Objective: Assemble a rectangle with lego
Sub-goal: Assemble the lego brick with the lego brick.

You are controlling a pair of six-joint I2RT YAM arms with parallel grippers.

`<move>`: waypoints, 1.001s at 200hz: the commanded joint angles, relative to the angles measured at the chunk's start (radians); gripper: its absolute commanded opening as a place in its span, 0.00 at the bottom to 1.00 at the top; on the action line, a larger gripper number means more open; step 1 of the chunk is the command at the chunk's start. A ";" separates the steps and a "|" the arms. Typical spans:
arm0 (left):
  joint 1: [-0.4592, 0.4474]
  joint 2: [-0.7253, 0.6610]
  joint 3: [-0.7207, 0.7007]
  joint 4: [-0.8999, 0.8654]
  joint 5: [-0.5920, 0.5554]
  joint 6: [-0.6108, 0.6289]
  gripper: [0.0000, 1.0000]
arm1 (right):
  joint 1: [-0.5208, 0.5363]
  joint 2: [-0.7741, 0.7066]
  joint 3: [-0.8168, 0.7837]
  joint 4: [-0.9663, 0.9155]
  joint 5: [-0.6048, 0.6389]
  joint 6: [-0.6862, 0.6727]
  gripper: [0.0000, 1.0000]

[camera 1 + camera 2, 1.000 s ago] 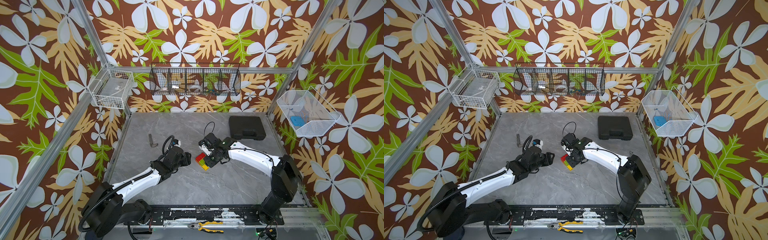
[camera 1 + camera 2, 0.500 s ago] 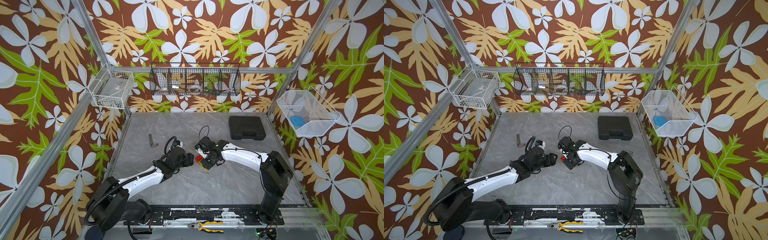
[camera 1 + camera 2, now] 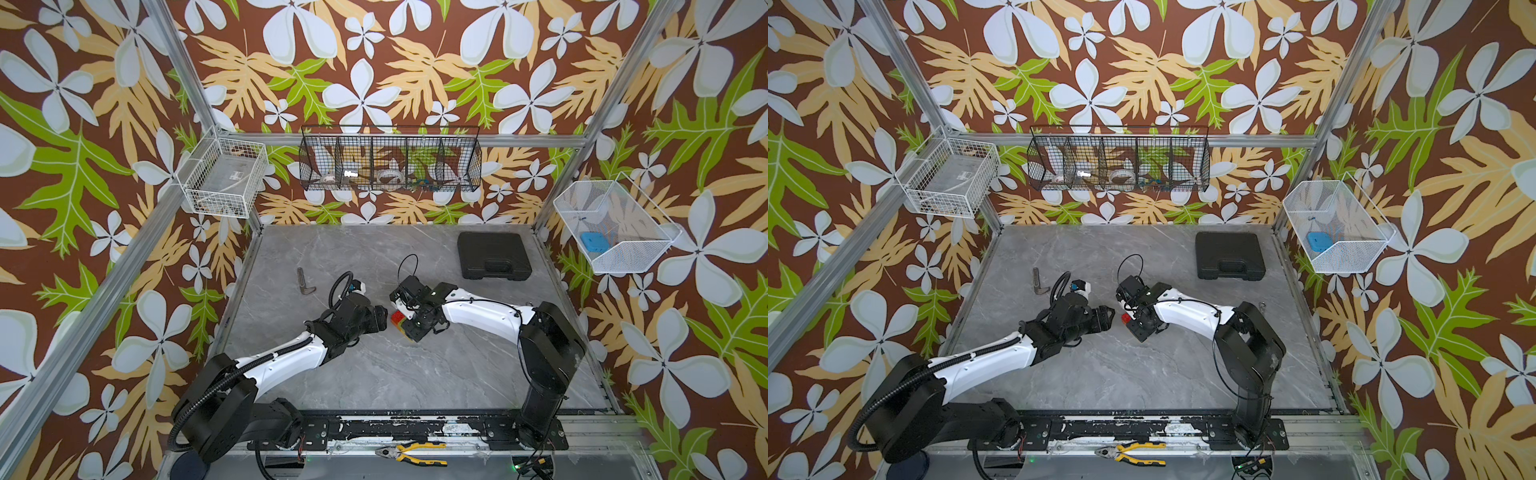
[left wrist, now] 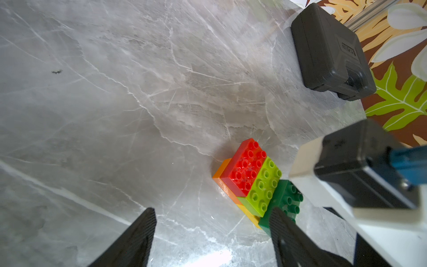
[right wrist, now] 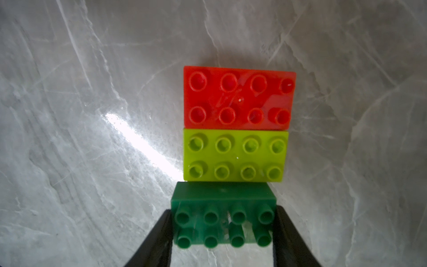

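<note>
**A:** What colours show on the rectangle [image 4: 251, 182]?

**B:** Three stripes across the top: a red brick [image 5: 239, 97], a lime green brick [image 5: 235, 157] and a dark green brick [image 5: 223, 198]. At the edge below them are an orange brick [image 4: 223, 171] and a yellow brick [image 4: 250, 216].

**A:** And the bench [image 3: 374, 374]?

**B:** Grey, marbled with pale veins. The walls [image 3: 374, 62] are brown, printed with white flowers and tan and green leaves.

**A:** Anything else?

**B:** A black case [image 3: 494, 255], and a blue block [image 3: 592, 244] in a white mesh basket [image 3: 631, 255]. There is also a white wire basket [image 3: 224, 183] and a black wire basket [image 3: 390, 133]. The pliers [image 3: 399, 451] have yellow-and-black handles. The left arm [image 3: 286, 365] and the right arm [image 3: 482, 316] are white with black joints.
</note>
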 commanded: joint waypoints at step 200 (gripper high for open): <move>0.000 0.006 0.023 0.011 0.012 0.018 0.76 | -0.004 -0.011 -0.026 0.059 0.031 -0.048 0.29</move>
